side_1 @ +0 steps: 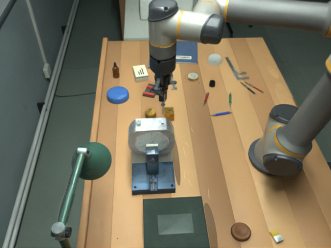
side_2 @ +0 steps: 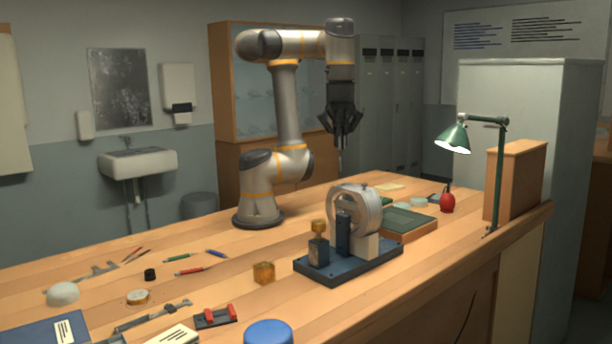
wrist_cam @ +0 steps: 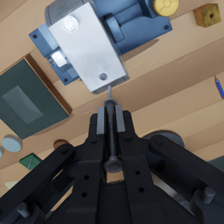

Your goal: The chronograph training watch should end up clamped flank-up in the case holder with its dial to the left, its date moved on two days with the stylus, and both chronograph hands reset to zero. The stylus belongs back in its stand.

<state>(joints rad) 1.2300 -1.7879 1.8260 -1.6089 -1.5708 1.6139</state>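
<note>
The silver training watch (side_1: 151,136) stands clamped on edge in the blue case holder (side_1: 153,176) at the middle of the bench, its flank (wrist_cam: 86,50) facing up with two round pushers. The thin grey stylus (wrist_cam: 110,123) is held upright, tip down, in my closed gripper (side_1: 162,99), just above the watch (side_2: 354,210). In the wrist camera the stylus tip sits just off the flank's near edge, close to the small pusher (wrist_cam: 103,76). The brass stylus stand (side_1: 169,113) sits empty on the bench behind the holder.
A green mat (side_1: 176,222) lies in front of the holder and a green desk lamp (side_1: 91,162) stands at the bench's left edge. A brass knob (side_1: 150,113), a red-and-black tool (side_1: 149,91), a blue disc (side_1: 118,94) and several screwdrivers (side_1: 221,113) lie further back.
</note>
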